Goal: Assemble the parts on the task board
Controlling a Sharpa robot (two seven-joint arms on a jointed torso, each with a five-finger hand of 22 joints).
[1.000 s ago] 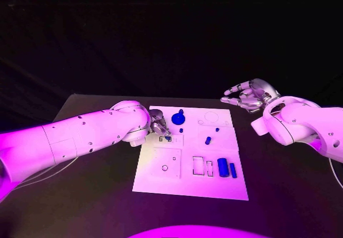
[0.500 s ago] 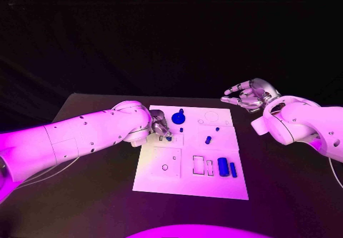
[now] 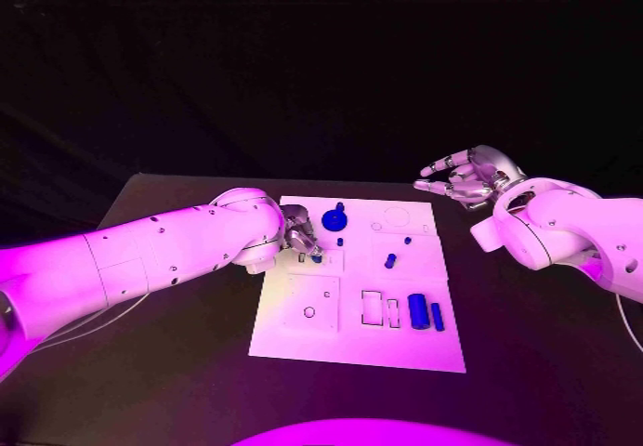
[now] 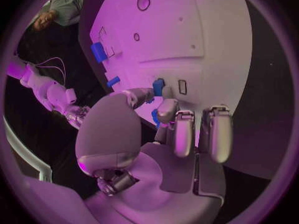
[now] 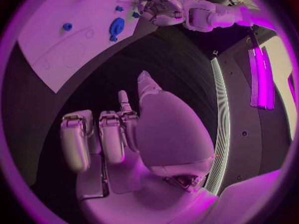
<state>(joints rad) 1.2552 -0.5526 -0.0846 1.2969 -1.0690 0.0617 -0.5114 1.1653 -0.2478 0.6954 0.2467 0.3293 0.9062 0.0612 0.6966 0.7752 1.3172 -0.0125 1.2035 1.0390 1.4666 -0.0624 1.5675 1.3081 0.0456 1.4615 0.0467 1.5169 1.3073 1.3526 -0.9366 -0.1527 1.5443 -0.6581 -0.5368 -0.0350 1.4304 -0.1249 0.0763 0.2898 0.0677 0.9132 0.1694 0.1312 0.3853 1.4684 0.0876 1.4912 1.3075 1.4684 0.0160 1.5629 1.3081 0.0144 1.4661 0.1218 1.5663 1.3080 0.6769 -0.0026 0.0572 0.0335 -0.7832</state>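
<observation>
assembly is judged incomplete: left robot hand (image 3: pixel 297 239) pinches a small blue part (image 4: pixel 158 87) at the task board (image 3: pixel 321 344)'s nine o'clock edge, right robot hand (image 3: pixel 465 178) held nearly closed, empty, loose blue pieces (image 3: pixel 426 314) remaining unplaced.

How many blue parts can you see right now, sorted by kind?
Round disc: 1
Thick cylinder: 1
Thin bar: 1
Loose small pieces: 3
Fingertip pieces at the left hand: 2
Total: 8
</observation>
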